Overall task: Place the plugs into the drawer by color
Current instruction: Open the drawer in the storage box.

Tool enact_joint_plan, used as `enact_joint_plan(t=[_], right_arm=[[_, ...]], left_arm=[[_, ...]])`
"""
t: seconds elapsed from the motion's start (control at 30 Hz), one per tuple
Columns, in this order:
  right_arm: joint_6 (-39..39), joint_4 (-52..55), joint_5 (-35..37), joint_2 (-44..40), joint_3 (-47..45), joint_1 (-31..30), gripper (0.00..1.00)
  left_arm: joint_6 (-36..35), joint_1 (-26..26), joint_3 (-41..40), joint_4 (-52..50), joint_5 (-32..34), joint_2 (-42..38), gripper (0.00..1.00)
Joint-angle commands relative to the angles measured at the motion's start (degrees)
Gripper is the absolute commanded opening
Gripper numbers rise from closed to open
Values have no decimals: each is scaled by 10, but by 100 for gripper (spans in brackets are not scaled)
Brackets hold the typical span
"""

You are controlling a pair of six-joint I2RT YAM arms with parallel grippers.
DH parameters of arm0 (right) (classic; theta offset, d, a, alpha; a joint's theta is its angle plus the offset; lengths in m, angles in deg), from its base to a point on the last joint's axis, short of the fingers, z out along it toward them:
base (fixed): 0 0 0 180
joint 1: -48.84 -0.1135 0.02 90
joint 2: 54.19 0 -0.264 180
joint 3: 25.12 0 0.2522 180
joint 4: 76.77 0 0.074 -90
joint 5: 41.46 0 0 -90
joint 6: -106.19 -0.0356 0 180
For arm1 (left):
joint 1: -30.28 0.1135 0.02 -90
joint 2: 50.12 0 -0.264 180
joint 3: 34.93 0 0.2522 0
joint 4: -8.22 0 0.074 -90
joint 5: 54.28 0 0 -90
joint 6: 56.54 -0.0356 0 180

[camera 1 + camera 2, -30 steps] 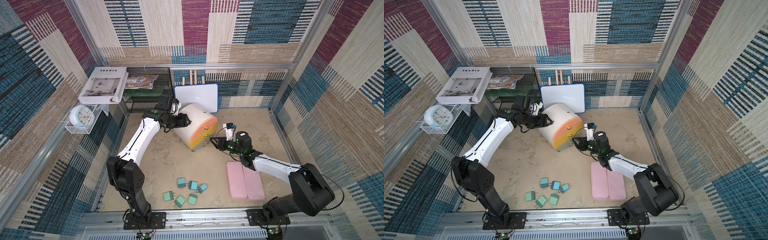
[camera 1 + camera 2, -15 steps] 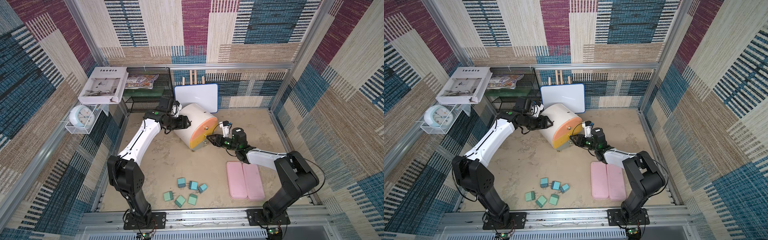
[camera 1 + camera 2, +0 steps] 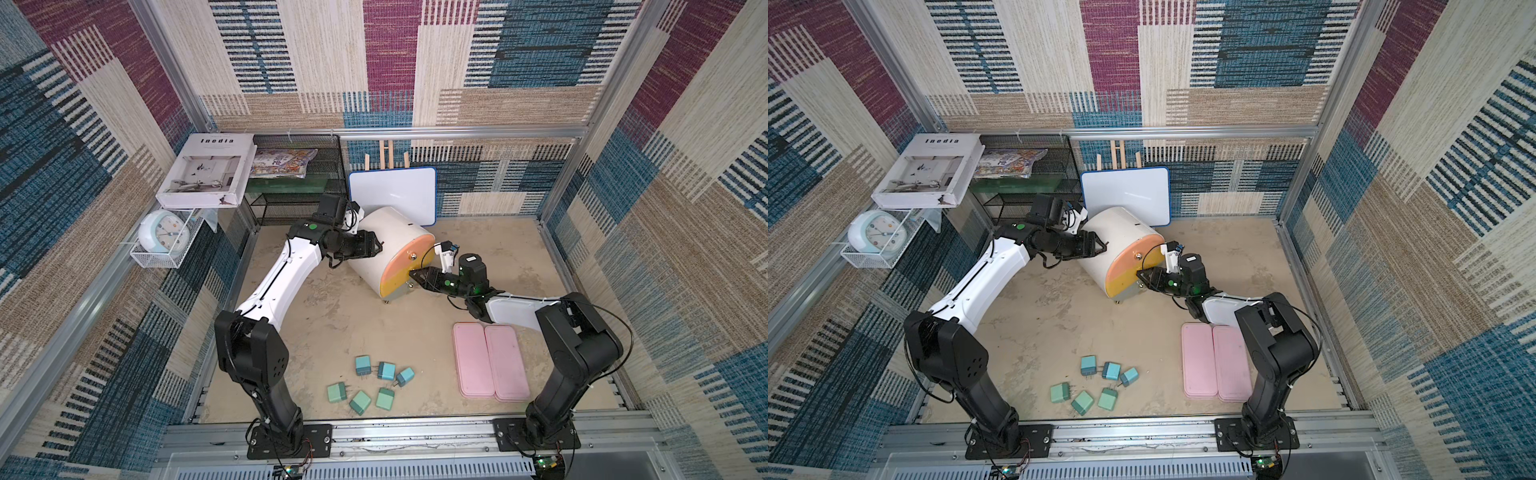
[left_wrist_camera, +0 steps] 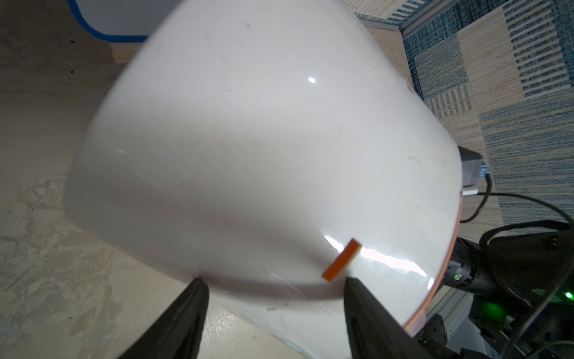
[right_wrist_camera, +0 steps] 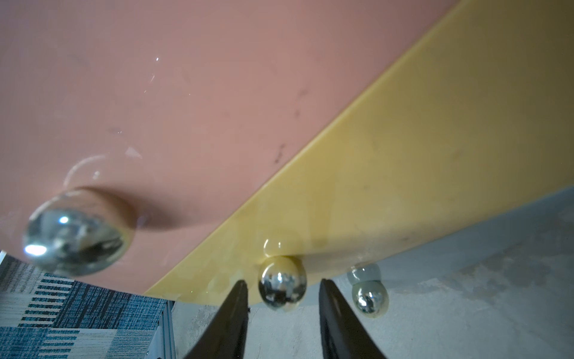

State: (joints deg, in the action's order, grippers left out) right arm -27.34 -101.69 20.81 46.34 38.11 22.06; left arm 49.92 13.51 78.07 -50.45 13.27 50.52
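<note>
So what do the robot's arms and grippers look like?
The left arm and right arm have chunky black joints, smooth white middle shells and thin black cables. A green dot marks the left arm. The left gripper and right gripper each have two pointed black fingers.

In my right wrist view the drawer point(image 5: 403, 140) runs off the frame, the silver knob on its salmon front point(image 5: 76, 231) is blurred, my right gripper point(image 5: 282, 284) and my left gripper point(image 4: 273, 281) are cut off by their views' edges, and in both top views their tips are too small to judge contact.
</note>
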Motion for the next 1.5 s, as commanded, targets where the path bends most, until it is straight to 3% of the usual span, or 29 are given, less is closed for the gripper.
enact_joint_plan(t=[0.0,0.6,0.8,1.47], right_arm=[[-6,-25,-11,6,6,0,41],[-12,-25,-21,19,26,-1,18],[-10,-7,-29,12,25,-1,15],[0,41,3,-75,-49,-18,14]], left_arm=[[-6,0,-3,4,8,3,73],[-11,5,-8,5,23,11,73],[16,29,-16,20,-2,35,73],[25,37,-28,33,29,22,73]])
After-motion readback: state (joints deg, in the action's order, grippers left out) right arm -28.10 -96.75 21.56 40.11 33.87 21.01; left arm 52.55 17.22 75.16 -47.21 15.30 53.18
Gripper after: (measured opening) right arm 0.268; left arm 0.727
